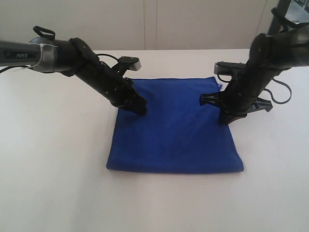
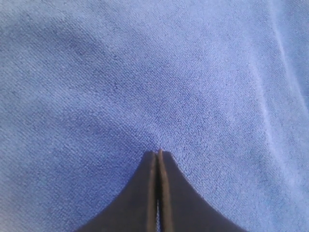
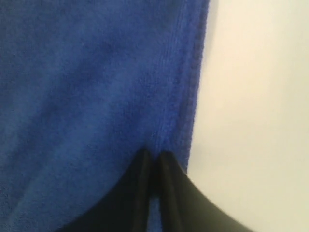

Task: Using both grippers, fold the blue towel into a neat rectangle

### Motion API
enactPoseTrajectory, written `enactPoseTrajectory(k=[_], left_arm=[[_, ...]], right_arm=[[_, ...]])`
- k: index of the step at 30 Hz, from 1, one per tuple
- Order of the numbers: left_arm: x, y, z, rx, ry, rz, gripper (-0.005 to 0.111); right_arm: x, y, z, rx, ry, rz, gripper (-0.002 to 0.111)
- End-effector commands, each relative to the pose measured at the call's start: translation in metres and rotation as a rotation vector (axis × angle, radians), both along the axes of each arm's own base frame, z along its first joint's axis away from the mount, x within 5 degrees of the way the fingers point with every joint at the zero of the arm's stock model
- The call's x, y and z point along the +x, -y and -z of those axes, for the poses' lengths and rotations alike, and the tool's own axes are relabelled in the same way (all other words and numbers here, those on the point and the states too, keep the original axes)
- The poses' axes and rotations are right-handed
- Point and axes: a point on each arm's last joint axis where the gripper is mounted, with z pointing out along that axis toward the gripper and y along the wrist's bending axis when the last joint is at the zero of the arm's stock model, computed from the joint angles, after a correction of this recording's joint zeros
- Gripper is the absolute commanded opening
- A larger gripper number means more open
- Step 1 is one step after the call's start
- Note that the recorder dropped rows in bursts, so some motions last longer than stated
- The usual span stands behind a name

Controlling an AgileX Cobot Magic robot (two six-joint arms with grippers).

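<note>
The blue towel (image 1: pixel 176 130) lies flat on the white table (image 1: pixel 58 159) as a rough rectangle with its wider edge toward the front. My left gripper (image 1: pixel 140 111) points down onto its left part. In the left wrist view its fingers are pressed together (image 2: pixel 159 151), their tips touching the cloth (image 2: pixel 145 72) with most likely a thin pinch of it between them. My right gripper (image 1: pixel 225 118) stands at the towel's right edge. Its jaws (image 3: pixel 154 153) are nearly closed, a narrow slit apart, on the hemmed border of the towel (image 3: pixel 87 87), right beside bare table (image 3: pixel 256 96).
White table surface surrounds the towel on all sides. A pale wall runs along the back. Black cables (image 1: pixel 282 94) hang by the right arm, and the left arm carries a silver PiPER band (image 1: pixel 21 55).
</note>
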Motion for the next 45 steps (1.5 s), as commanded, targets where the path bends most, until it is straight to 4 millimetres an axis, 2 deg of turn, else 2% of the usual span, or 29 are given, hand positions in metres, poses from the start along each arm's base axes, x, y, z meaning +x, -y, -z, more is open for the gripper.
enactPoseTrajectory(k=[1, 6, 20, 23, 26, 29, 34, 36, 41, 45], left_arm=[[-0.002, 0.003, -0.003, -0.012, -0.005, 0.009, 0.0], [-0.002, 0.003, -0.003, -0.012, -0.005, 0.009, 0.0], [-0.002, 0.003, -0.003, -0.012, -0.005, 0.009, 0.0], [-0.002, 0.003, -0.003, -0.012, -0.005, 0.009, 0.0], [-0.002, 0.003, -0.003, -0.012, -0.005, 0.009, 0.0], [-0.002, 0.003, -0.003, -0.012, -0.005, 0.009, 0.0], [-0.002, 0.003, -0.003, -0.012, -0.005, 0.009, 0.0], [-0.002, 0.003, -0.003, -0.012, -0.005, 0.009, 0.0], [-0.002, 0.003, -0.003, -0.012, -0.005, 0.009, 0.0], [-0.002, 0.003, -0.003, -0.012, -0.005, 0.009, 0.0]], right_arm=[[-0.002, 0.001, -0.004, -0.008, 0.005, -0.004, 0.008], [-0.002, 0.001, -0.004, -0.008, 0.005, -0.004, 0.015], [-0.002, 0.001, -0.004, -0.008, 0.001, -0.005, 0.015], [-0.002, 0.001, -0.004, -0.009, -0.003, -0.005, 0.011], [-0.002, 0.001, -0.004, -0.009, -0.003, -0.005, 0.0], [-0.002, 0.001, -0.004, -0.008, 0.001, -0.005, 0.0], [-0.006, 0.002, -0.031, -0.007, 0.05, -0.013, 0.0], [-0.008, 0.003, -0.035, -0.008, 0.043, -0.014, 0.0], [-0.007, 0.002, -0.02, -0.009, 0.001, -0.011, 0.0], [-0.006, 0.001, -0.007, -0.009, -0.03, -0.007, 0.01]])
